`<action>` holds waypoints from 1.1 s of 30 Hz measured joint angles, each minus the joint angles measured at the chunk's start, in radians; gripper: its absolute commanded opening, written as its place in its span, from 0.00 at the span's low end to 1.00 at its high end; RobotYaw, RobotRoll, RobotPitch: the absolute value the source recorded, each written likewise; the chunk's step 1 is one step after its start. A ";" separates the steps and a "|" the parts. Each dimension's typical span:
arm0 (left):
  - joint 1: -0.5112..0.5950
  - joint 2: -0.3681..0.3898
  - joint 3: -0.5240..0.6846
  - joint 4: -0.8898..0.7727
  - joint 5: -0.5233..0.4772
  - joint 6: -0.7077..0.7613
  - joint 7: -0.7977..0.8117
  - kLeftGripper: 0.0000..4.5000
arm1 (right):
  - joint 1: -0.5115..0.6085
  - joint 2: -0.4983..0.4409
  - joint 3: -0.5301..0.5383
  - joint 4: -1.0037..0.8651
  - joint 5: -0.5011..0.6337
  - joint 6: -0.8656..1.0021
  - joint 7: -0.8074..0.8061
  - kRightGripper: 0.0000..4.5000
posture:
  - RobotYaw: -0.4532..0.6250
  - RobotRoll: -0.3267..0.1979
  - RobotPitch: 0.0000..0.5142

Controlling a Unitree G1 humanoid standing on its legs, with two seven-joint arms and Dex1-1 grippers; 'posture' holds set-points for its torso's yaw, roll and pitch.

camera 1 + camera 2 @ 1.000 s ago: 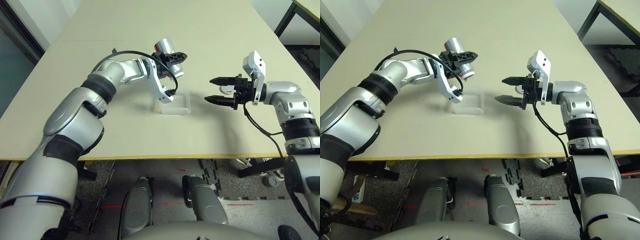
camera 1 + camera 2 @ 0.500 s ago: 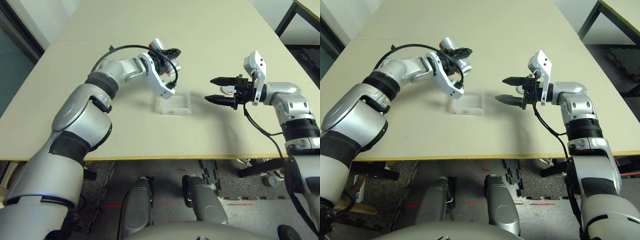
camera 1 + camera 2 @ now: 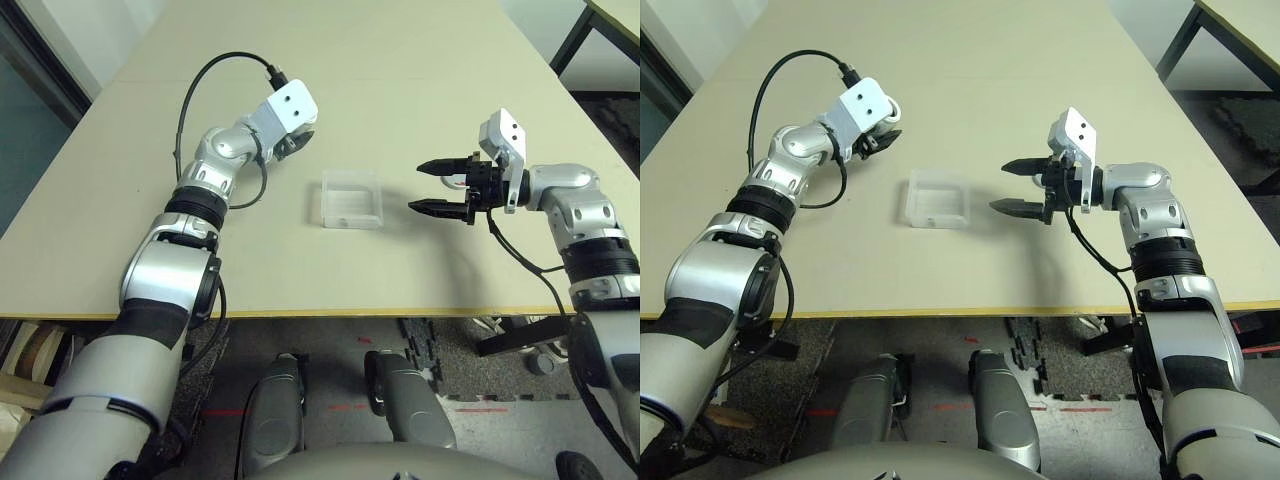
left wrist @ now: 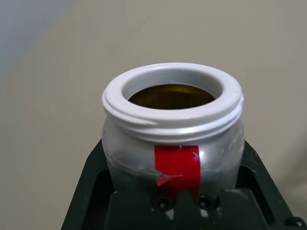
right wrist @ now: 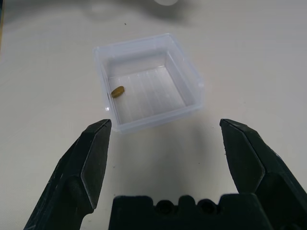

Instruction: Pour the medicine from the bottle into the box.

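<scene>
Silvery bottle (image 4: 173,143) sits clenched in left jaws; right jaws gape beside box (image 5: 148,81).

The bottle (image 4: 172,143) hides its lower half behind the left tool (image 4: 180,201) (its contents perhaps too dark to tell).

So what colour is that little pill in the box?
Yellowish-brown; the medicine shows best in the right wrist view.

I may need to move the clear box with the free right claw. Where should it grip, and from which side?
Probably on the right wall of the box, one finger inside and one outside, coming down from above. It sits flat and upright on the table, open side up, with thin straight walls. The open right claw hovers just beside it. Keep it level: the medicine lies loose inside.
</scene>
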 measured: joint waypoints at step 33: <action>0.102 -0.049 0.173 0.162 -0.164 -0.166 0.093 0.59 | -0.002 0.000 0.003 0.016 -0.016 -0.014 0.006 1.00 | 0.34 0.62 0.28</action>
